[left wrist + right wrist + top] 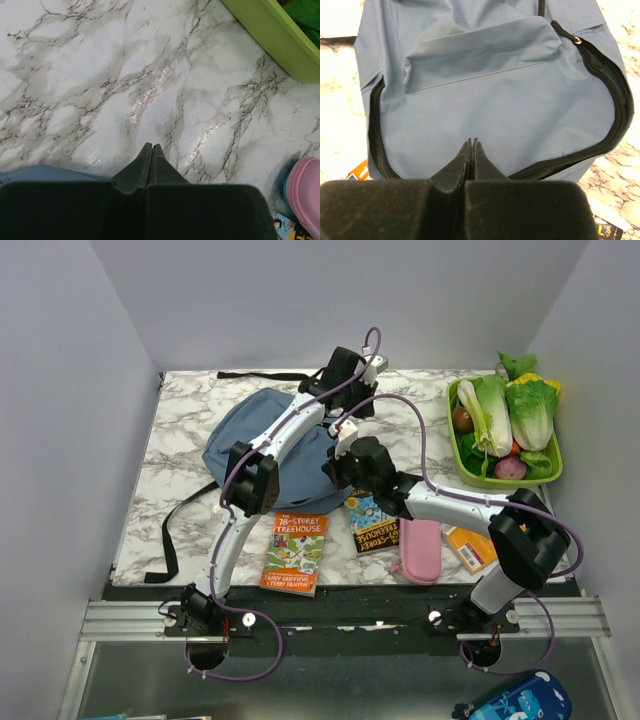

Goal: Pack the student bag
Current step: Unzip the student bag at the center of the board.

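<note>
Student bag (pixel 238 430) lies mid-surface (pixel 175 445); its zipper track shows only in the right wrist view.
Green tray (pixel 505 483) holds vegetables (pixel 505 415); left pincer (pixel 151 148) and right pincer (pixel 471 142) are both pressed together, empty.

Light falls bright and even from overhead in the top view, and my arms lay only soft shadows on the counter (pixel 180 440) and the student bag (pixel 235 430). The walls lean outward at the frame edges, a mild wide-angle bend. From my left wrist, the glossy marble throws back two streaks of glare, and my left pincer (pixel 151 146) is a dark, soft-edged mass. From my right wrist, the bag's fabric is sharp and evenly lit, the counter burns out to white in the top corners, and my right pincer (pixel 471 141) blurs near the lens.
</note>
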Motion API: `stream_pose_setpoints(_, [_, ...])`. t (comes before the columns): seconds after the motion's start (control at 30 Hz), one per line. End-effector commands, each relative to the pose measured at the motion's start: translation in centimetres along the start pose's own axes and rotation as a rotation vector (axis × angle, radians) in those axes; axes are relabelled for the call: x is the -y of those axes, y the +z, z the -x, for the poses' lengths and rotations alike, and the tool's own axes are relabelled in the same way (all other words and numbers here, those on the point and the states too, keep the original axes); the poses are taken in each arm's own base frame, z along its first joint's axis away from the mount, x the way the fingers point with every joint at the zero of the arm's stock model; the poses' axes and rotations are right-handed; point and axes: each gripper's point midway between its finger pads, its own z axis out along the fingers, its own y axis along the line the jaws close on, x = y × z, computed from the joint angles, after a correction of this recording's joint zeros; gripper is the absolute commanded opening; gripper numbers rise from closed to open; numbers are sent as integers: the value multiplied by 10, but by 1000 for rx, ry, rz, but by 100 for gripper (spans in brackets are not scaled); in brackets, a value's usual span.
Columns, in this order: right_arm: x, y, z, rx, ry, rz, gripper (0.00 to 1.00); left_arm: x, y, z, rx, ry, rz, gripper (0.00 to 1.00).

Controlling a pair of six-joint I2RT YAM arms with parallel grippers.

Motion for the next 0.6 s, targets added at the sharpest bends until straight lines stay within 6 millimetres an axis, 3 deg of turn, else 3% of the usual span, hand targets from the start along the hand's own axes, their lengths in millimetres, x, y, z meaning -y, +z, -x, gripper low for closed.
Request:
stream_pose_setpoints(0.0, [18, 4, -3, -25, 1, -103, 1, -3, -23, 7, -14, 18, -32, 33])
stream_pose_setpoints(0.03, [19, 5, -5, -36, 7, -107, 1, -1, -29, 3, -34, 19, -37, 53])
stream_pose_setpoints(0.07, [20, 6, -6, -41, 12, -110, 1, 2, -46, 7, -41, 28, -31, 65])
stream_pose_setpoints(0.1, [20, 7, -6, -41, 16, -105, 1, -1, -49, -9, -86, 58, -28, 84])
stream_pose_setpoints(0.13, [20, 9, -8, -44, 22, -104, 1, -3, -55, -15, -104, 74, -10, 88])
stream_pose_setpoints(0.17, [18, 9, -7, -42, 24, -96, 1, 3, -72, -7, -88, 94, -7, 91])
stream_pose_setpoints(0.2, [16, 10, -7, -41, 27, -90, 1, 2, -73, -27, -134, 84, -5, 96])
stream_pose_setpoints(0.27, [15, 12, -4, -32, 36, -85, 1, 9, -85, -29, -141, 92, 18, 99])
stream_pose_setpoints(0.37, [13, 12, -1, -29, 41, -72, 1, 15, -85, -50, -224, 114, 72, 99])
stream_pose_setpoints(0.43, [11, 11, 0, -29, 41, -64, 1, 20, -83, -49, -244, 120, 82, 99])
stream_pose_setpoints(0.47, [11, 11, 0, -30, 39, -63, 1, 24, -78, -62, -298, 98, 74, 99])
stream_pose_setpoints(0.53, [10, 10, 2, -25, 38, -59, 1, 30, -76, -55, -299, 83, 72, 99])
stream_pose_setpoints(0.57, [10, 10, 1, -26, 37, -58, 1, 30, -72, -69, -352, 49, 69, 99])
